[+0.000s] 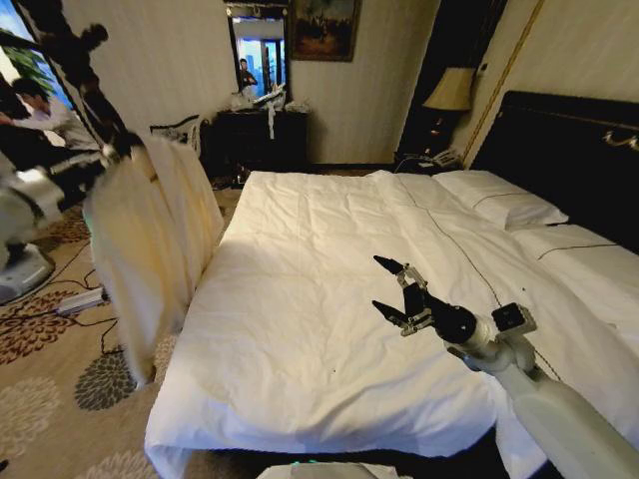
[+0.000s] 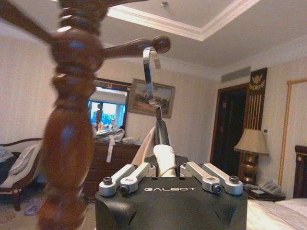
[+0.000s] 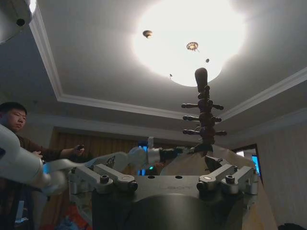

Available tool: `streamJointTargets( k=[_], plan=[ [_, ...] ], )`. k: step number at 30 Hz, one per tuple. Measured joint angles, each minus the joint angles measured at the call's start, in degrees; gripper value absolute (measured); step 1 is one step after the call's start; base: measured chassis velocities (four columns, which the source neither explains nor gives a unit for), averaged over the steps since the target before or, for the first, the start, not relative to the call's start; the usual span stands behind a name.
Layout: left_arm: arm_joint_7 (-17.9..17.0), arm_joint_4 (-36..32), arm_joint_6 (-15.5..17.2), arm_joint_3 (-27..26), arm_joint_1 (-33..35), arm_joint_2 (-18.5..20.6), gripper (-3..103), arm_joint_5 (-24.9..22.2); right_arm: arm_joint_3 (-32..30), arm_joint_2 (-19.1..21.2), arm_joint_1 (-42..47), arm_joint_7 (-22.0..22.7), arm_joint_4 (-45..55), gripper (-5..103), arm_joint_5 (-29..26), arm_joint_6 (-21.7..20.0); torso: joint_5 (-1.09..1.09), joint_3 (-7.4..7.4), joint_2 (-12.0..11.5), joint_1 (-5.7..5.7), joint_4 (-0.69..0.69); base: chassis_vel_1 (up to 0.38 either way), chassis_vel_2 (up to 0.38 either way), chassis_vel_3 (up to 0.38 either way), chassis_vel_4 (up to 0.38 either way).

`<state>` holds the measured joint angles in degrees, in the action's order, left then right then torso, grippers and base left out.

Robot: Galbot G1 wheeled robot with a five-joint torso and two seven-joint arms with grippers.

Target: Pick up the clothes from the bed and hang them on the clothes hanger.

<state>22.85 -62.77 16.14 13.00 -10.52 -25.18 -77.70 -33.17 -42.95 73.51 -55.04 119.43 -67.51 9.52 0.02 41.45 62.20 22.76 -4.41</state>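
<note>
The cream clothes (image 1: 150, 239) hang on the clothes hanger beside the bed's (image 1: 300, 329) left edge, up at the dark wooden stand (image 1: 75, 60). My left gripper (image 2: 166, 165) is shut on the hanger's dark neck (image 2: 161, 132) and the fabric (image 2: 163, 160) over it. The silver hook (image 2: 151, 76) is just in front of the end of a peg (image 2: 139, 48) of the stand, not yet over it. In the head view the left gripper (image 1: 112, 152) sits at the top of the garment. My right gripper (image 1: 382, 286) hovers open above the white duvet, holding nothing.
The stand's thick turned post (image 2: 67, 143) rises close beside my left gripper. Pillows (image 1: 499, 200) and a dark headboard (image 1: 569, 150) lie at the right. A dresser (image 1: 260, 135) stands at the far wall, a lamp (image 1: 449, 90) beside the bed. Cables (image 1: 80, 299) cross the patterned carpet.
</note>
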Motion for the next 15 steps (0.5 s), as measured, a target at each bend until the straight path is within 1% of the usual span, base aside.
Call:
streamJointTargets(
  k=[1,2,4,6,7,8,11,12,14,15],
  plan=[
    [0.34,1.96,0.61,3.5,-4.04,-1.25,15,0.26,0.0,-0.03,-0.01,-0.07,-0.28,100,0.11,0.08,0.0,0.0,0.0,0.0,-0.04,0.0,0.0,0.0,0.0],
    [0.34,1.96,0.61,3.5,-4.04,-1.25,15,0.26,0.0,-0.03,-0.01,-0.07,-0.28,100,0.11,0.08,0.0,0.0,0.0,0.0,-0.04,0.0,0.0,0.0,0.0],
    [1.09,5.63,1.57,9.02,-11.11,-3.74,15,0.64,-0.01,-0.06,-0.18,-0.31,-0.95,100,0.45,0.22,-0.03,0.01,0.0,0.02,-0.1,0.0,0.0,0.0,0.0],
    [1.75,8.91,2.07,12.49,-16.27,-6.02,15,0.93,-0.01,-0.09,-0.46,-0.43,-1.41,100,0.58,0.34,0.0,0.01,0.0,0.02,-0.06,0.0,0.0,0.0,0.0],
    [1.75,8.91,2.07,12.49,-16.27,-6.02,15,0.93,-0.01,-0.09,-0.46,-0.43,-1.41,100,0.58,0.34,0.0,0.01,0.0,0.02,-0.06,0.0,0.0,0.0,0.0],
    [2.02,11.13,2.54,14.24,-19.08,-7.48,15,1.01,-0.05,-0.1,-0.51,-0.45,-1.57,100,0.58,0.41,0.01,0.01,0.0,0.01,-0.05,0.0,0.0,0.0,0.0],
    [2.15,16.35,3.58,16.54,-23.44,-10.68,15,1.59,-0.41,-0.05,-0.25,-0.73,-1.79,100,0.57,0.75,0.01,0.0,0.01,0.0,-0.03,0.0,0.0,0.0,0.0],
    [2.15,16.35,3.58,16.54,-23.44,-10.68,15,1.59,-0.41,-0.05,-0.25,-0.73,-1.79,100,0.57,0.75,0.01,0.0,0.01,0.0,-0.03,0.0,0.0,0.0,0.0],
    [2.19,19.32,4.04,17.02,-25.25,-12.71,15,1.77,-0.86,0.12,0.25,-1.24,-2.09,100,0.57,1.13,-0.03,0.01,0.01,0.0,-0.03,0.0,0.0,0.0,0.0],
    [2.01,20.16,4.27,17.03,-25.67,-13.36,15,1.78,-1.09,0.22,0.51,-1.49,-2.24,100,0.57,1.33,-0.03,0.01,0.01,0.01,-0.05,0.0,0.0,0.0,0.0]
  ],
)
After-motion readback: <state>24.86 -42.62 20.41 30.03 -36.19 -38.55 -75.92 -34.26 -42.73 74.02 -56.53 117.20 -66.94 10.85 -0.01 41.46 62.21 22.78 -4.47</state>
